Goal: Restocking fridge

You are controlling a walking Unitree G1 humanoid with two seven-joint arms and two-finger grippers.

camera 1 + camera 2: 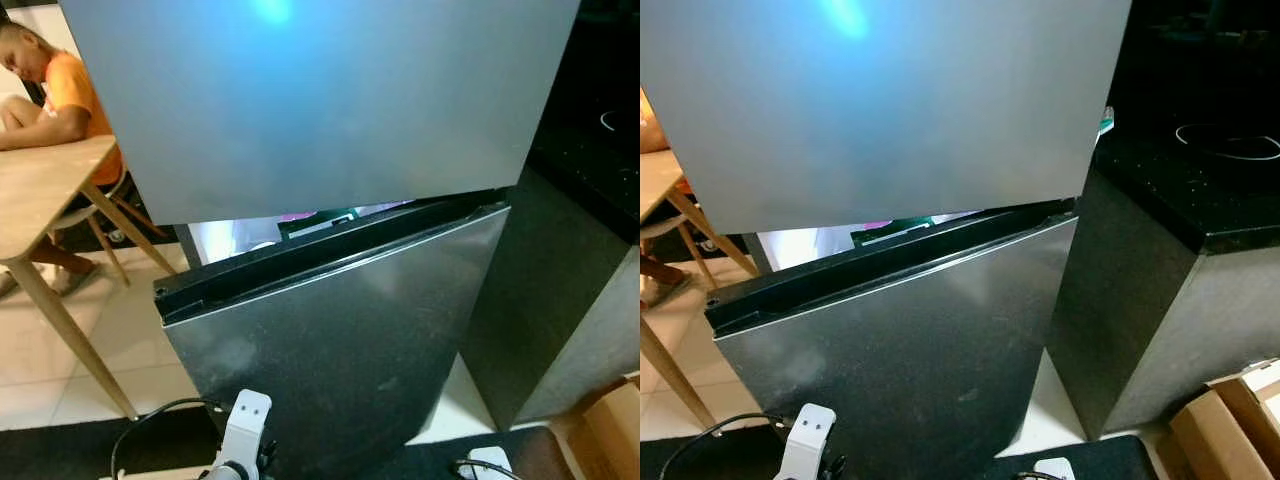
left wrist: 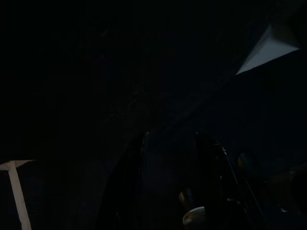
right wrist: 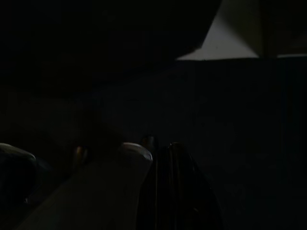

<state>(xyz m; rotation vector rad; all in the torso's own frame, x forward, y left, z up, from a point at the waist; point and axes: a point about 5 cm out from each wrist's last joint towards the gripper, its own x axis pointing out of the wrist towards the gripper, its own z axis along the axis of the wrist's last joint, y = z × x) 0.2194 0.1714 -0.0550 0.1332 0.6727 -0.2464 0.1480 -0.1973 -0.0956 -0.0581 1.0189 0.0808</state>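
Observation:
The fridge stands right before me. Its grey upper door (image 1: 320,100) is closed, and the dark lower door (image 1: 340,340) is swung ajar. Through the gap under the upper door I see the lit inside (image 1: 225,238) with a green and pink package (image 1: 320,220). Both arms hang low at the bottom edge: the left arm's white wrist (image 1: 245,425) and the right arm's white part (image 1: 490,462). In the dark left wrist view the left gripper (image 2: 172,139) has its fingers apart, holding nothing. In the right wrist view the right gripper (image 3: 162,143) has its fingers together.
A person in an orange shirt (image 1: 70,85) sits at a wooden table (image 1: 40,190) on the left. A black counter (image 1: 1180,200) with a hob stands tight against the fridge's right side. A cardboard box (image 1: 1230,420) lies on the floor at the right. A dark mat (image 1: 60,455) lies underfoot.

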